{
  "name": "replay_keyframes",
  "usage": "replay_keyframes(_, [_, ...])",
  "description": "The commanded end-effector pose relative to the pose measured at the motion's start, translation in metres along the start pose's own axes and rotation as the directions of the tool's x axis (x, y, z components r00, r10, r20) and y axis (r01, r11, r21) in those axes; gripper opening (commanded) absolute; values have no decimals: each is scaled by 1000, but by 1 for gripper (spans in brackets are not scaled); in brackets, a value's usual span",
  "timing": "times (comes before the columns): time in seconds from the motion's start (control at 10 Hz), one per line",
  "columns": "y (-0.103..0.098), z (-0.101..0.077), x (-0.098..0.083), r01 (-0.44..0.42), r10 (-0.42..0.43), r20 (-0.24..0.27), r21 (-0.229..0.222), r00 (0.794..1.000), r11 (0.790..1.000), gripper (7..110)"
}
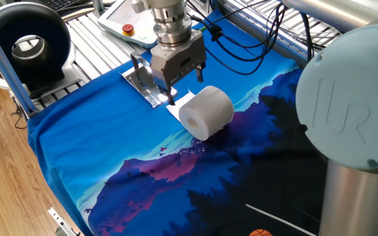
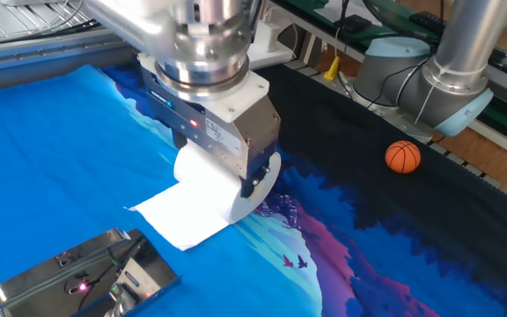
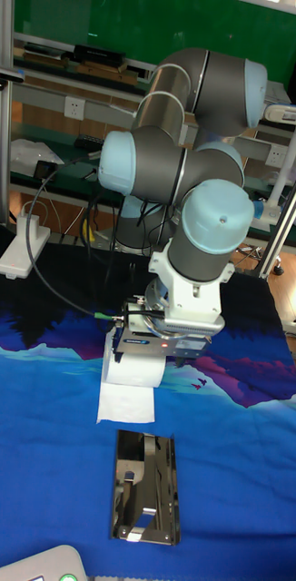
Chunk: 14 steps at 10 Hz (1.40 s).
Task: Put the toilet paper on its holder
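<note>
In the tall fixed view the holder (image 3: 148, 486) is nearest. It is a shiny silver plate that lies flat on the blue cloth (image 3: 39, 445), with its bent arm on top. Behind it, a loose white sheet (image 3: 126, 403) is spread on the cloth, with a gap of blue between sheet and holder. The sheet leads up to the toilet paper (image 3: 133, 368), which lies on its side on the cloth. It is not on the holder.

The gripper (image 3: 152, 352) hangs over the roll, pointing down, and its grey body hides part of the paper. In the other fixed view, one dark finger (image 2: 252, 183) comes down in front of the flat end of the roll (image 2: 214, 180); the second finger shows only in part, at the left of the gripper body. In one fixed view the gripper (image 1: 173, 97) seems to be between the holder (image 1: 146, 82) and the roll (image 1: 207, 112), with its tips low near the sheet. The jaws are spread apart, and I cannot tell if a finger touches the paper.

Further back, an orange ball (image 2: 402, 157) rests on the dark part of the cloth, well apart from the roll. A white pendant (image 1: 131, 23) with a red button lies beyond the cloth on the metal table.
</note>
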State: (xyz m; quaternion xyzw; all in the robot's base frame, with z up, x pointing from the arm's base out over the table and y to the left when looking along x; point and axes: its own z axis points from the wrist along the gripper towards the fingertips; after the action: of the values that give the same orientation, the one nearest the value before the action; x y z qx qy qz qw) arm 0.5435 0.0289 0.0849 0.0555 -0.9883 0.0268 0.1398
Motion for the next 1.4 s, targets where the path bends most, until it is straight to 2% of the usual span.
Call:
replay_keyframes(0.0, [-3,-6,9,20,-20,-23,13,1000,1000,110])
replay_keyframes(0.2, [-4,-1,3,31,-31,-24,-3,999,1000,110])
replay_keyframes(0.3, [0,0,9,21,-23,-61,-25,998,999,110])
replay_keyframes(0.4, [-5,2,9,45,-47,-67,-31,997,999,110])
replay_keyframes(0.5, [-6,3,11,53,-56,-69,-45,996,998,110])
replay_keyframes(0.6, [-13,3,12,49,-52,-74,-37,996,998,110])
replay_keyframes(0.8, [-6,1,10,27,-32,-71,-59,997,998,110])
replay_keyframes(1.0, [-2,1,7,-5,0,-80,-62,997,998,110])
replay_keyframes(1.2, [-10,7,5,-61,57,-101,-31,993,998,110])
replay_keyframes(1.3, [-8,7,5,-66,61,-107,-44,992,997,110])
